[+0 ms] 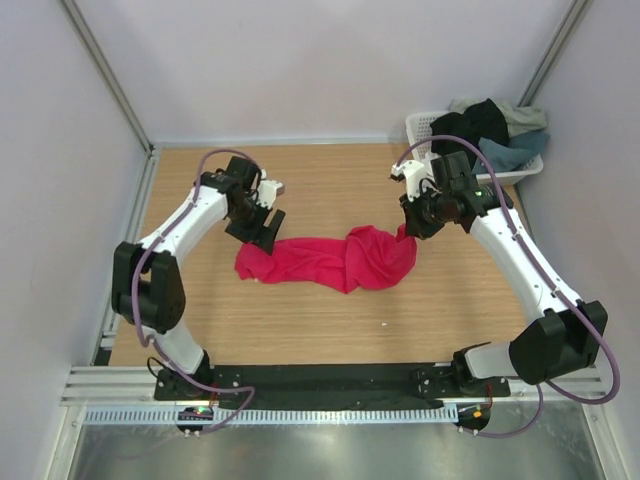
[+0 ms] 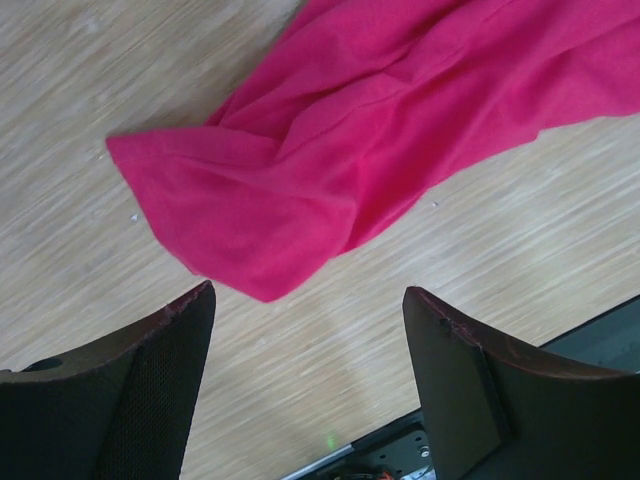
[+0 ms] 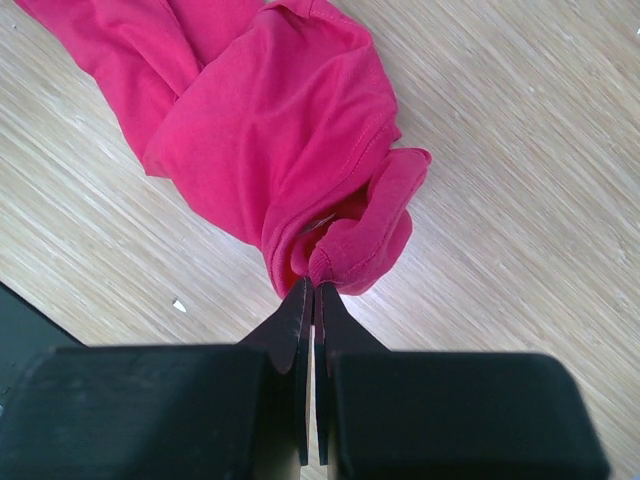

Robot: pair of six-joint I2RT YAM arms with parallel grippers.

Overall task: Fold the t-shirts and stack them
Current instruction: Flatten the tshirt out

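right gripper [image 3: 313, 292] clamped on pink t-shirt [image 1: 330, 258] right end; left gripper [image 2: 310, 300] open, empty, by its left end on desk [image 1: 300, 320].

Twin black-and-white arms with purple cabling

Left arm [image 1: 190, 220] and right arm [image 1: 515, 250] look the same: smooth white link shells between chunky black joint housings. A purple cable [image 1: 228, 153] loops along each one down to a black base [image 1: 180, 378]. There's a tiny green light [image 1: 478, 192] near the right wrist, I think. Up close, the left gripper [image 2: 308, 295] has matte black wedge fingers [image 2: 150, 390] with edges worn reddish-brown.
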